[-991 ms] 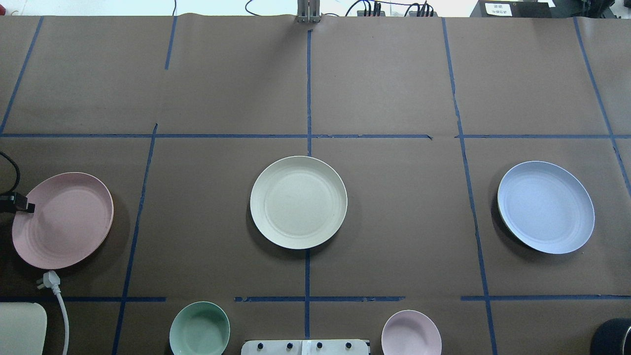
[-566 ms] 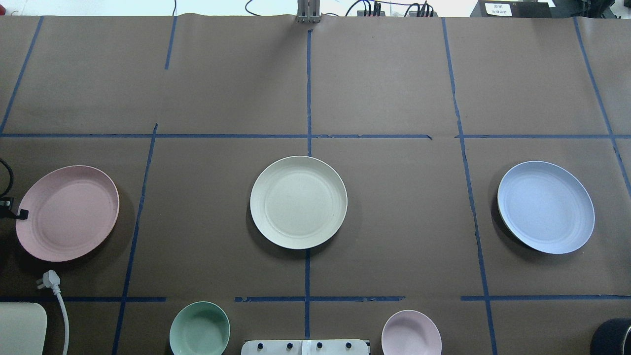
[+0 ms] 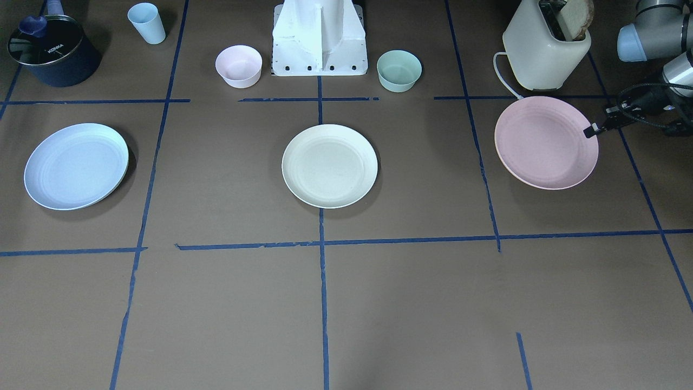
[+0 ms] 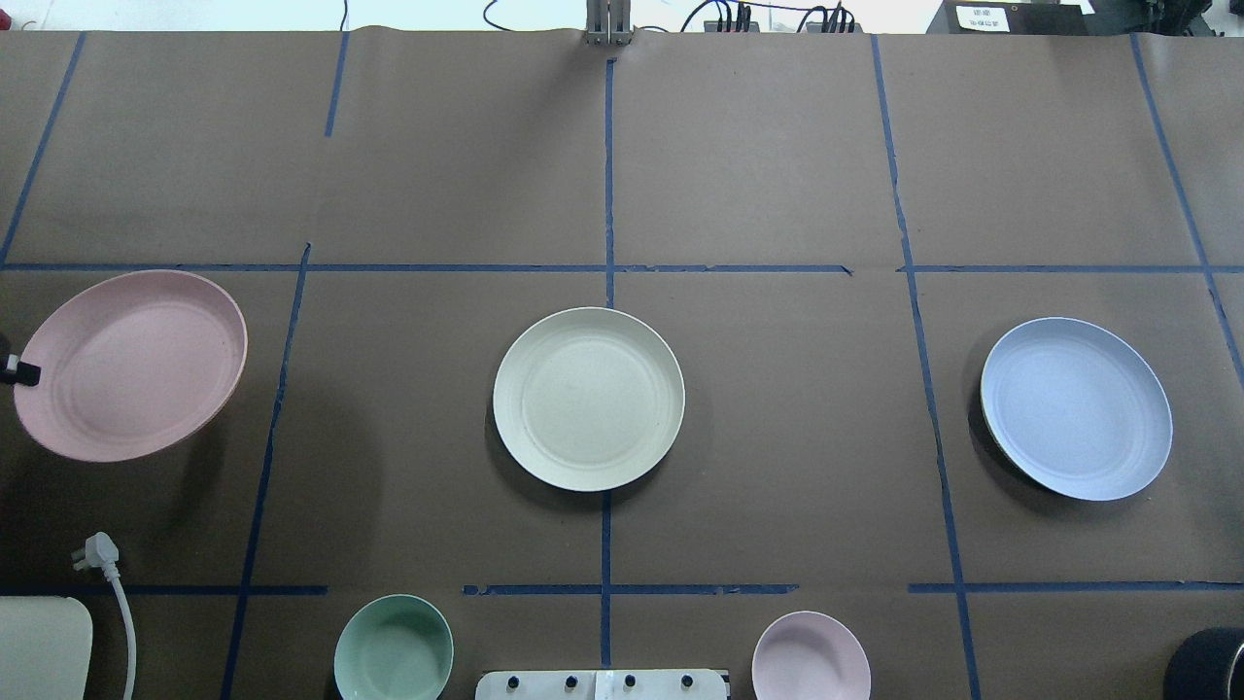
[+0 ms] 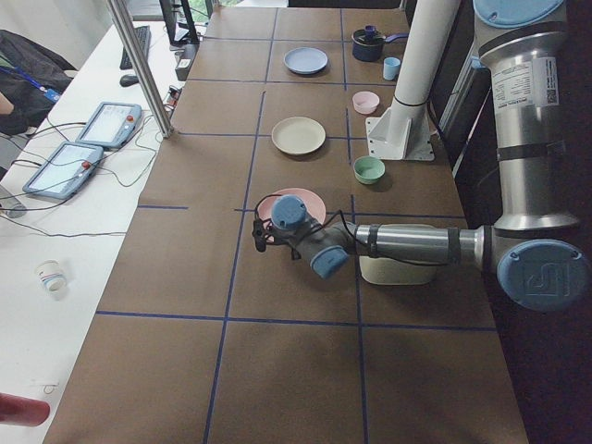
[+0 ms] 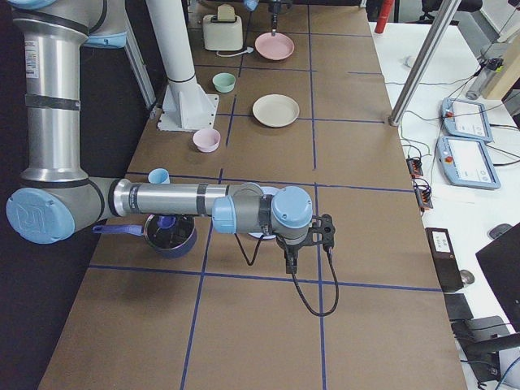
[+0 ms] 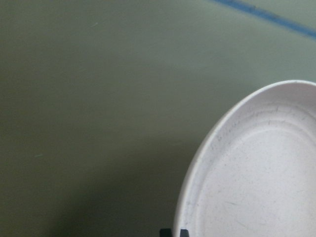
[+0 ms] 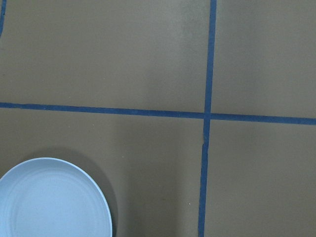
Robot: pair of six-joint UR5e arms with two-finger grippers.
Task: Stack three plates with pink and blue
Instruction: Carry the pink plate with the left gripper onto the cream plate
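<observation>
My left gripper [image 4: 21,371] is shut on the near-left rim of the pale pink plate [image 4: 131,365] and holds it tilted above the table at the left. The gripper also shows in the front view [image 3: 590,130], and the plate fills the lower right of the left wrist view [image 7: 256,177]. The cream-white plate [image 4: 588,399] lies flat at the table's middle. The pale blue plate [image 4: 1076,408] lies at the right. My right gripper [image 6: 290,262] hovers beside the blue plate [image 8: 49,200]. I cannot tell whether it is open or shut.
A mint-green bowl [image 4: 394,647] and a small pink bowl [image 4: 812,656] flank the robot base [image 3: 319,38]. A cream toaster [image 3: 544,46] stands near the pink plate, its white plug [image 4: 97,552] loose on the table. A dark pot [image 3: 51,49] and a light-blue cup [image 3: 147,23] stand near the blue plate.
The pink plate has risen off the table and moved away from the robot, held in my left gripper. The cream-white and blue plates have not moved.
</observation>
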